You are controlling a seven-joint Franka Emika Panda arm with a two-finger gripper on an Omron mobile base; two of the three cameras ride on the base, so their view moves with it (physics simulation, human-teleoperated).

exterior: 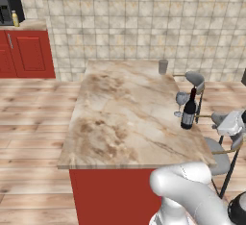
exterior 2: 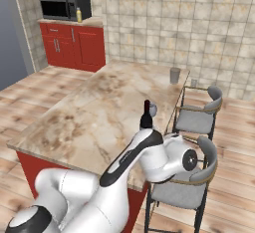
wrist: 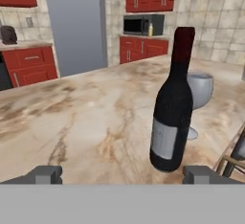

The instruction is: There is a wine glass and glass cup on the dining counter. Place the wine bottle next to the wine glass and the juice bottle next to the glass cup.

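Observation:
The dark wine bottle [wrist: 172, 108] stands upright on the marbled dining counter [wrist: 72, 122], right beside the stemmed wine glass [wrist: 198, 91]. My gripper [wrist: 123, 175] is open, fingers wide apart, just short of the bottle and holding nothing. In the left base view the wine bottle [exterior: 189, 111] and wine glass [exterior: 181, 100] sit near the counter's right edge, with the glass cup [exterior: 163, 66] at the far right corner. The yellow juice bottle [exterior 2: 78, 14] stands on the far kitchen counter beside the microwave [exterior 2: 64, 6]. My arm hides the lower part of the wine bottle [exterior 2: 146, 115] in the right base view.
Two grey stools [exterior 2: 196, 120] [exterior 2: 184, 187] stand along the dining counter's right side, close to my arm. Red cabinets [exterior: 29, 53] line the back wall. A tall grey fridge [wrist: 76, 24] stands beyond the counter.

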